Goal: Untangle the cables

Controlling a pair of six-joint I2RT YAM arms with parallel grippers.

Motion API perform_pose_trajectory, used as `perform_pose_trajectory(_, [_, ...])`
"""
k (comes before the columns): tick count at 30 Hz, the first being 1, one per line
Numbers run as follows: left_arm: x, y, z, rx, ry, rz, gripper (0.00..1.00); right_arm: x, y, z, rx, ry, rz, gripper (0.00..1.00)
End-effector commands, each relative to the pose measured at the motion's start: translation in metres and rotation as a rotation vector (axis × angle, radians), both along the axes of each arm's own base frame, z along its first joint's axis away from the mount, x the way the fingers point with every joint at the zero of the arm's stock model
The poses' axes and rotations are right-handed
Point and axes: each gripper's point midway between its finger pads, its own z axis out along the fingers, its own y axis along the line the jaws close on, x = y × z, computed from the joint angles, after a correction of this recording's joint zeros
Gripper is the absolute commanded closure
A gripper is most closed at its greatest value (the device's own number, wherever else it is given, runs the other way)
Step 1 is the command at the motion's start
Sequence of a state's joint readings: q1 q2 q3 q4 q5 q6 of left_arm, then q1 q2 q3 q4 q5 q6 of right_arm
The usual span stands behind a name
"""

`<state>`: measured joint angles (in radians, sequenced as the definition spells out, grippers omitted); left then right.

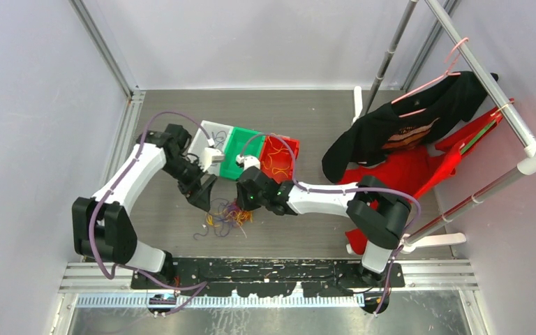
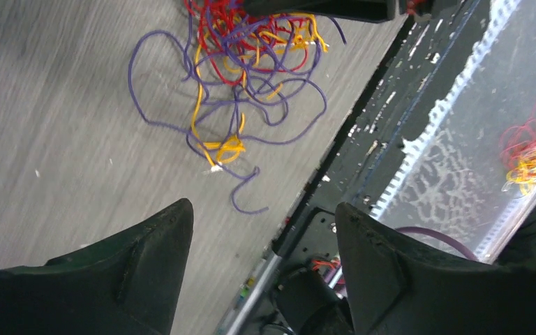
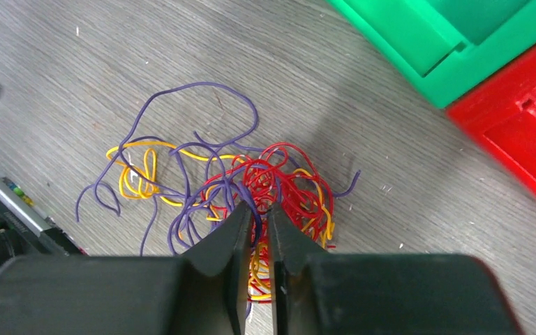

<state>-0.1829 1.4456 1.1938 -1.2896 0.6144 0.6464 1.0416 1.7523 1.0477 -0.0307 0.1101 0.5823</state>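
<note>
We find the cables (image 1: 227,216) lying as a loose tangle of purple, orange-yellow and red strands on the grey table (image 1: 307,118), towards its near side and between the two arms. In the right wrist view the red strands bunch on the right of the heap (image 3: 279,181), while purple and yellow loops spread out to the left.

The right gripper (image 1: 246,200) comes in from the right and is down at the red part of the heap. Its jaws are drawn narrow, with only a slim gap between them, and we see red and yellow strands running through that gap, so we read it as pinching the tangle. The left gripper (image 2: 262,209) hangs just beside the heap on its far left side, with its jaws spread wide and nothing between them. From its wrist camera we look past both fingers (image 2: 160,244) at the purple loops (image 2: 244,77) on the table.

Just beyond the grippers a white tray (image 1: 213,136), a green bin (image 1: 241,146) and a red bin (image 1: 283,157) stand side by side, touching, and the red bin holds some thin yellow strands. Both wrists reach across in front of these bins. On the near side the heap ends just short of the black mounting plate (image 1: 265,269) that carries the arms. Well apart on the right, a black garment (image 1: 405,125) and a red garment (image 1: 419,171) hang from a white rack (image 1: 502,105).
</note>
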Motion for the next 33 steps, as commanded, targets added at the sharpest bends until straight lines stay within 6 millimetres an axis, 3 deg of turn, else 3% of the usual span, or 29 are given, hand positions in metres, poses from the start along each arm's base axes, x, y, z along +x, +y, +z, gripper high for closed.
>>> perform_pose_trajectory(1, [0.031, -0.018, -0.018, -0.005, -0.105, -0.017, 0.29, -0.001, 0.014, 0.038, 0.185, -0.058, 0.007, 0.85])
perform_pose_trajectory(5, [0.036, -0.026, -0.028, -0.021, -0.073, -0.019, 0.37, -0.005, 0.016, 0.049, 0.268, -0.075, 0.016, 0.89])
perform_pose_trajectory(11, [0.031, -0.040, -0.035, -0.043, -0.051, -0.059, 0.41, -0.009, 0.019, 0.059, 0.354, -0.098, 0.039, 0.96])
perform_pose_trajectory(22, [0.029, -0.048, -0.063, 0.002, 0.004, -0.083, 0.54, -0.011, 0.010, 0.054, 0.362, -0.111, 0.022, 0.99])
perform_pose_trajectory(33, [0.029, -0.055, -0.078, 0.008, -0.020, -0.059, 0.56, -0.013, -0.001, 0.049, 0.380, -0.115, -0.006, 0.99])
